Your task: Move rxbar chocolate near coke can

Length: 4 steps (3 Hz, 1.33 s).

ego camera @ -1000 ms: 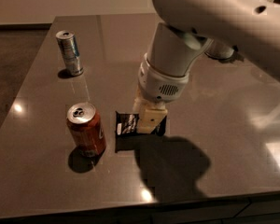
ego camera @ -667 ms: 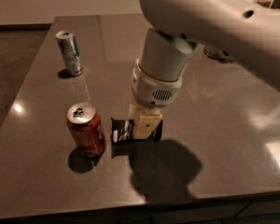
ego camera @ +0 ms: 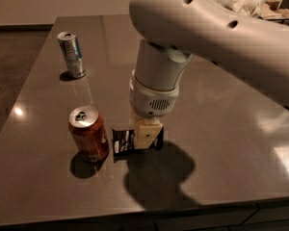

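Two cans are standing on the surface (ego camera: 231,143): one coke can (ego camera: 88,134) toward the front left and one slimmer silver-and-blue can (ego camera: 72,54) well apart from it at the back left. One rxbar chocolate (ego camera: 123,141) is sitting just beside the coke can, on the side away from the left edge, with a narrow gap showing between them. One white arm (ego camera: 207,28) is reaching in from the upper right.

The surface is showing as a dark, glossy tabletop throwing back patches of light. A pale wall is running behind it, darker floor is lying to the left, and crumpled white clutter (ego camera: 250,1) is sitting at the top right.

The gripper (ego camera: 147,134) is pointing straight down over the bar's middle. Its jaws are opening at the bar, one cream pad covering the front of the wrapper, with black ends sticking out on either side.
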Each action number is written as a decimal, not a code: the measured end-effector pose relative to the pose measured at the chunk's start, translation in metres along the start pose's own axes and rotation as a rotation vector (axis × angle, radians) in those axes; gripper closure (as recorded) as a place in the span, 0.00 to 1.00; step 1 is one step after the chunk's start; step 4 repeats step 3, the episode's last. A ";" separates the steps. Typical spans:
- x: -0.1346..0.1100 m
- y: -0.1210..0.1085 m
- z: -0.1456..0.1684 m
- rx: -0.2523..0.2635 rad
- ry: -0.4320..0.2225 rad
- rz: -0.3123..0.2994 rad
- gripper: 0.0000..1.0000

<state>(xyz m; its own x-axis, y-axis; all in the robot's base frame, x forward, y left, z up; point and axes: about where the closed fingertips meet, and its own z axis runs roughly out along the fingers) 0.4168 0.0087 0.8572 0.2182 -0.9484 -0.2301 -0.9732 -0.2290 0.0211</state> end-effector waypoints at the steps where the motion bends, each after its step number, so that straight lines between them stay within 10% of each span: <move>1: -0.001 0.000 0.004 -0.016 0.001 -0.011 0.12; 4: -0.001 0.000 0.004 -0.011 0.001 -0.012 0.00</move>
